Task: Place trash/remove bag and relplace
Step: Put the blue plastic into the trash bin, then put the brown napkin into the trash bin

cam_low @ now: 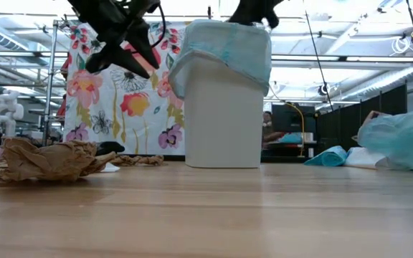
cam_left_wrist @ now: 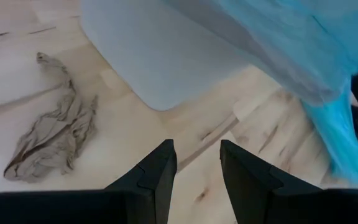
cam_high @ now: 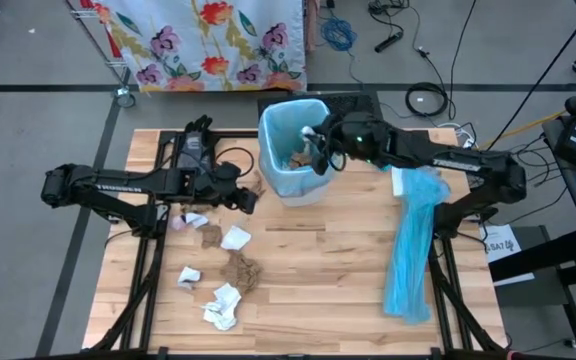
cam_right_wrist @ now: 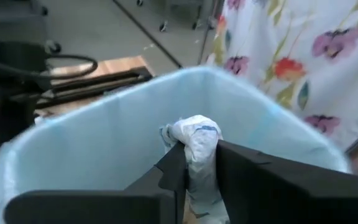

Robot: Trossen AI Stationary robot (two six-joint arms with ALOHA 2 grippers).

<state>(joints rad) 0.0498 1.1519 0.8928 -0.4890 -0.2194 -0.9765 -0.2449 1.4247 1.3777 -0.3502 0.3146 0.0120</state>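
Observation:
A white bin point(cam_high: 293, 188) lined with a light-blue bag point(cam_right_wrist: 104, 143) stands at the table's far middle. My right gripper point(cam_high: 311, 140) hovers over its mouth, shut on a white tissue wad point(cam_right_wrist: 196, 140). Brown paper point(cam_high: 296, 158) lies inside the bin. My left gripper point(cam_high: 251, 202) is open and empty, above the table just left of the bin. In the left wrist view its gripper point(cam_left_wrist: 197, 165) points at bare wood near a brown paper wad point(cam_left_wrist: 55, 134). More trash lies on the near-left table: white wads point(cam_high: 236, 237) point(cam_high: 223, 305) and brown paper point(cam_high: 240, 270). My right gripper pinches the white tissue wad between its two fingers point(cam_right_wrist: 173, 168). The wad's top point(cam_right_wrist: 194, 127) sticks out past the fingertips, and the rest runs back between them. The wad is lifted clear, above the bin's open bag.
A long light-blue plastic strip point(cam_high: 413, 250) lies along the table's right side, its far end near the right arm. A small white wad point(cam_high: 189, 275) and brown scrap point(cam_high: 211, 235) lie left of centre. A floral cloth point(cam_high: 208, 40) hangs beyond the far edge.

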